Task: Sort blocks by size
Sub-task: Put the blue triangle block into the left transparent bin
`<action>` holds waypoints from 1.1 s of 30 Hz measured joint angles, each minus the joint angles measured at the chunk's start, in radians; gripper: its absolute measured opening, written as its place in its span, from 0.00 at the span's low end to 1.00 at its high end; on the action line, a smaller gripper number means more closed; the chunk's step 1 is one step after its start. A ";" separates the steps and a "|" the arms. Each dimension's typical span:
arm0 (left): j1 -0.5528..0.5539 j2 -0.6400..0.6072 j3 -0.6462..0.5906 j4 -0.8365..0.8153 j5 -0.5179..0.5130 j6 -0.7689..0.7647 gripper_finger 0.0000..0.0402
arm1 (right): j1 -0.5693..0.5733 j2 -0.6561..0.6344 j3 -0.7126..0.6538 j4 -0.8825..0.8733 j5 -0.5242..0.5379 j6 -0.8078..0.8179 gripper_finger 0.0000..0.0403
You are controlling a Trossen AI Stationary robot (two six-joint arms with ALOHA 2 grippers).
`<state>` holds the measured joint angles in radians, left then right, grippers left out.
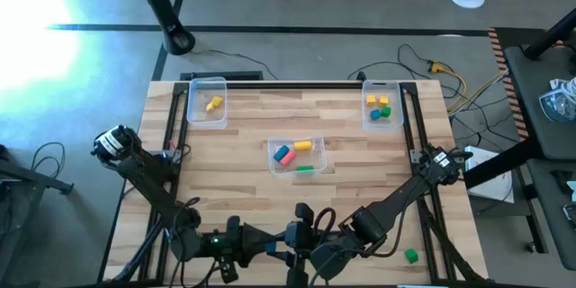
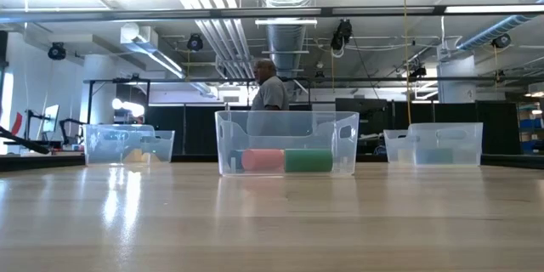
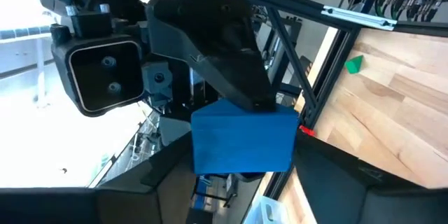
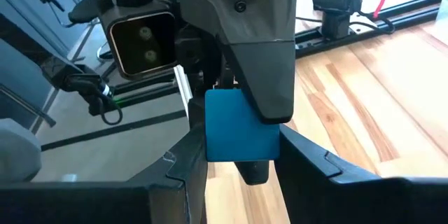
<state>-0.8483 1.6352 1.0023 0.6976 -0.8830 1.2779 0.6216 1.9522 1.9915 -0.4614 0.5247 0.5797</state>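
Three clear bins hold blocks. The far left bin (image 1: 206, 101) has yellow ones. The far right bin (image 1: 382, 106) has yellow, green and blue ones. The middle bin (image 1: 297, 155) holds a pink block (image 2: 263, 161), a green one (image 2: 308, 161), a yellow one and a blue one. A lone green block (image 1: 411, 255) lies on the table near its near right corner, also in the left wrist view (image 3: 354, 64). My left gripper (image 1: 274, 245) and right gripper (image 1: 310, 234) hang at the near edge, facing each other, both closed on a blue block.
Each wrist view is filled by the other arm's gripper with the blue block and its camera. A dark frame rail (image 1: 175, 135) borders the wooden table. A person stands in the room behind the middle bin (image 2: 270, 89).
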 joint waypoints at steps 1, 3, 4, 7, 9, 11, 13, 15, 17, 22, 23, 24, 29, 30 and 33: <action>0.000 0.000 0.000 0.000 0.000 0.000 0.52 | 0.000 0.000 0.000 0.000 0.000 0.000 0.33; 0.000 0.000 0.000 0.000 0.000 0.000 0.48 | 0.000 0.000 -0.001 -0.002 -0.001 0.002 0.33; 0.000 0.000 0.000 0.000 0.000 0.000 0.46 | 0.000 0.000 -0.002 -0.002 0.000 0.002 0.33; 0.000 0.000 0.000 0.000 -0.001 -0.001 0.42 | -0.001 0.000 -0.003 -0.002 0.000 0.004 0.33; 0.000 0.000 0.000 0.001 -0.002 -0.002 0.41 | -0.002 0.000 -0.003 -0.001 0.001 0.005 0.33; 0.000 0.000 0.000 0.002 -0.005 -0.006 0.41 | -0.002 0.000 -0.004 -0.001 0.010 0.009 0.34; 0.000 0.000 0.000 0.002 -0.005 -0.015 0.42 | -0.002 0.000 -0.004 -0.004 0.013 0.010 0.36; 0.000 0.000 0.000 0.003 -0.006 -0.034 0.42 | -0.002 0.000 -0.004 -0.003 0.021 0.006 0.39; -0.001 0.000 0.000 0.003 -0.006 -0.047 0.42 | -0.002 0.000 -0.004 -0.004 0.033 0.002 0.44; -0.021 0.000 -0.001 0.001 -0.075 -0.068 0.42 | -0.002 0.000 0.008 -0.051 0.066 -0.013 0.54; -0.026 0.000 -0.002 0.002 -0.097 -0.072 0.42 | -0.002 0.000 0.018 -0.077 0.074 -0.004 0.56; -0.030 -0.003 -0.005 0.002 -0.120 -0.074 0.42 | -0.002 0.000 0.027 -0.109 0.083 0.008 0.58; -0.037 -0.084 -0.073 -0.013 -0.201 -0.106 0.42 | 0.001 0.000 0.059 -0.287 0.094 0.111 0.66; -0.036 -0.115 -0.099 -0.014 -0.201 -0.130 0.42 | 0.004 0.000 0.061 -0.325 0.091 0.142 0.68; -0.032 -0.230 -0.198 -0.020 -0.213 -0.208 0.42 | 0.021 -0.001 0.061 -0.439 0.071 0.246 0.71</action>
<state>-0.8806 1.4048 0.8045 0.6780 -1.0959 1.0701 0.6426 1.9514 2.0525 -0.9000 0.5960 0.8260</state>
